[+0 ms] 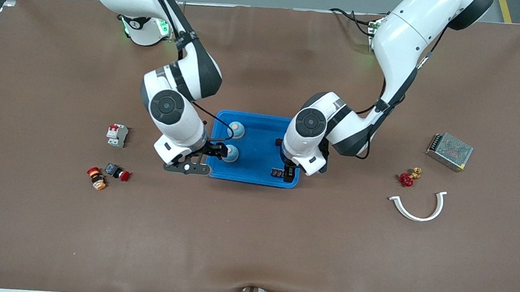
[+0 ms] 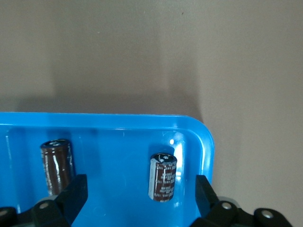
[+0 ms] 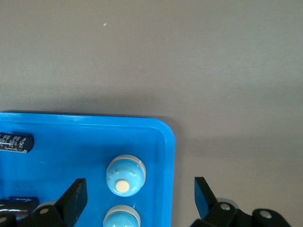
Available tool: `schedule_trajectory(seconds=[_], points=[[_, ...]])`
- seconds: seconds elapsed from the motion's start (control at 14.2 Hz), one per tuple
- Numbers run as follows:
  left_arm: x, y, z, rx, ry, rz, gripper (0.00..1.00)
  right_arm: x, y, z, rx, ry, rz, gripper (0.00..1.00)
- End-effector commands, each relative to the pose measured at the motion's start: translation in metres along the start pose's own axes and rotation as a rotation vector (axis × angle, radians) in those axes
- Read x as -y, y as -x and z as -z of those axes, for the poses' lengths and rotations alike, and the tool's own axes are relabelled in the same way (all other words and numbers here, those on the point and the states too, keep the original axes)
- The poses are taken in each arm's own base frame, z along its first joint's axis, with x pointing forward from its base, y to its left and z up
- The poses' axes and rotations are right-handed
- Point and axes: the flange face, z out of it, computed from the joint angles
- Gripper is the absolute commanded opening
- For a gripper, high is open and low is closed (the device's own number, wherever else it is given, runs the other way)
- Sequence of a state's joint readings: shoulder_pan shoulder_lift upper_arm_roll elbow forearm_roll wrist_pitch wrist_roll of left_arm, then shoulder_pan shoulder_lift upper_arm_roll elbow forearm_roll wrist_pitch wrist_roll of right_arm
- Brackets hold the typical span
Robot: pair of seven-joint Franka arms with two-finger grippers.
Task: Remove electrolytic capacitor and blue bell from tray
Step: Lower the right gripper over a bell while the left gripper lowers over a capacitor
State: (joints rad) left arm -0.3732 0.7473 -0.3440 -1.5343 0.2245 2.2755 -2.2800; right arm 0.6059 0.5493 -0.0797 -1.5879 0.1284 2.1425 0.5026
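Note:
A blue tray [image 1: 262, 123] sits mid-table. Two blue bells [image 1: 236, 129] [image 1: 230, 153] stand in it at the right arm's end. A dark capacitor [image 1: 278, 172] lies at the left arm's end. My right gripper [image 1: 218, 151] is open and empty, well above the tray's edge beside the nearer bell. Its wrist view shows both bells [image 3: 125, 175] [image 3: 122, 216] between the open fingers [image 3: 75, 196]. My left gripper [image 1: 289, 169] is open and empty over the tray's corner. Its wrist view shows two capacitors [image 2: 163, 177] [image 2: 57, 165] lying in the tray [image 2: 118, 127], one between the fingers [image 2: 203, 194].
Toward the right arm's end lie a circuit breaker [image 1: 117, 135] and two red push buttons [image 1: 121, 173] [image 1: 96, 178]. Toward the left arm's end are a metal power supply [image 1: 449, 151], a red valve [image 1: 407, 178] and a white curved clip [image 1: 419, 207].

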Motion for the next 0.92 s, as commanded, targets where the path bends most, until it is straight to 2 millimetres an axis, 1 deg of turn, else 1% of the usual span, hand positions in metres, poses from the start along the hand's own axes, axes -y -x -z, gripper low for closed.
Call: schedule_trajectory(seconds=[0.0, 0.14, 0.21, 0.35, 0.49, 0.56, 0.63, 0.85], points=[[-0.004, 0.013, -0.014, -0.039, 0.036, 0.007, 1.00, 0.014, 0.002, -0.024, 0.011, -0.034, -0.024, 1.00], [-0.004, 0.017, -0.018, -0.035, 0.049, 0.004, 1.00, 0.027, 0.010, -0.041, 0.013, -0.028, -0.002, 1.00], [-0.005, 0.017, -0.020, -0.032, 0.049, 0.004, 1.00, 0.027, 0.011, -0.048, 0.018, -0.021, 0.000, 1.00], [-0.009, 0.017, -0.023, -0.028, 0.052, 0.007, 1.00, 0.029, 0.012, -0.056, 0.016, -0.019, 0.002, 1.00], [-0.010, 0.017, -0.027, -0.030, 0.050, 0.007, 1.00, 0.035, 0.018, -0.065, 0.027, -0.009, -0.006, 1.00], [-0.011, 0.018, -0.026, -0.027, 0.053, 0.003, 1.00, 0.035, 0.019, -0.070, 0.032, 0.000, -0.024, 1.00], [-0.012, 0.017, -0.031, -0.026, 0.052, 0.002, 1.00, 0.034, 0.021, -0.076, 0.038, 0.007, -0.034, 1.00], [-0.013, 0.018, -0.035, -0.032, 0.077, -0.006, 1.00, 0.029, 0.026, -0.087, 0.051, 0.025, -0.035, 1.00]])
